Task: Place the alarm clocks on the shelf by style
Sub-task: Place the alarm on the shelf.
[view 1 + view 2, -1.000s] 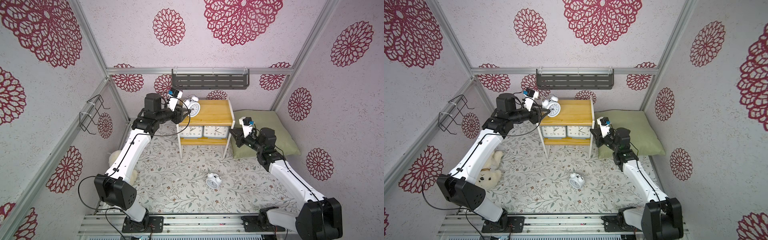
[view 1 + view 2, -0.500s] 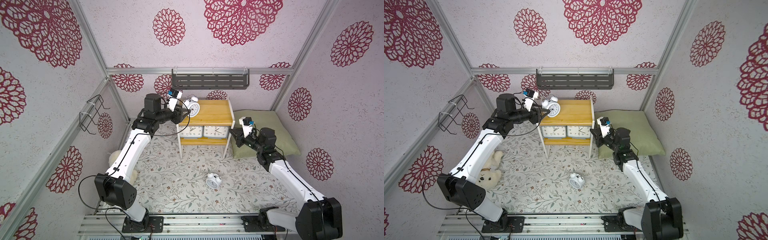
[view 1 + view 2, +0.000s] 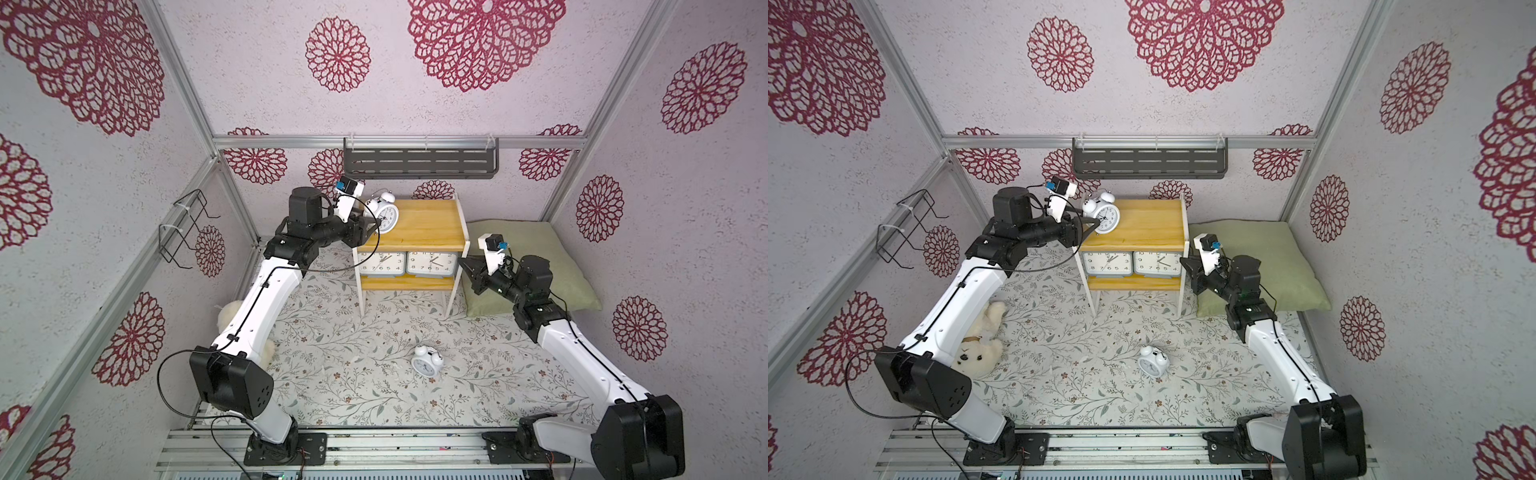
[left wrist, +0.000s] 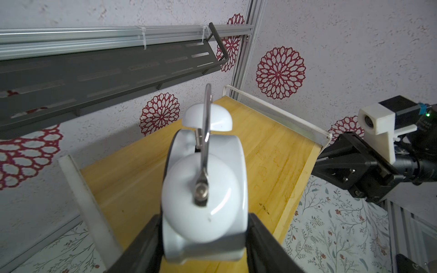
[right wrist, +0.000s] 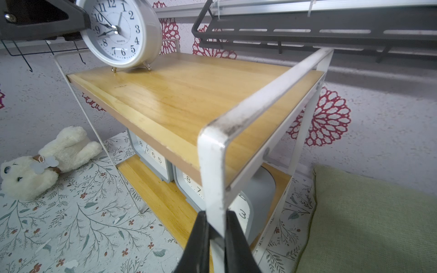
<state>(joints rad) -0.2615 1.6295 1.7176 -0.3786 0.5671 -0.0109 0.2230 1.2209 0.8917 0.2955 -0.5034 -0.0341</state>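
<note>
Round white twin-bell alarm clock [image 3: 384, 214] stood upper-centre on the yellowish two-tier wooden shelf [image 3: 432, 226]; left fingers [image 4: 142, 248] flanked it, grip unclear; right fingers [image 5: 198, 241] clamped the shelf's frame. Releasing well likely meant widening fully, then retreating straight.

Bell clock [image 3: 384, 212] on shelf [image 3: 430, 232] top, flat clocks [image 3: 382, 263] below, second bell clock [image 3: 426, 363] on floor [image 3: 332, 332]
</note>
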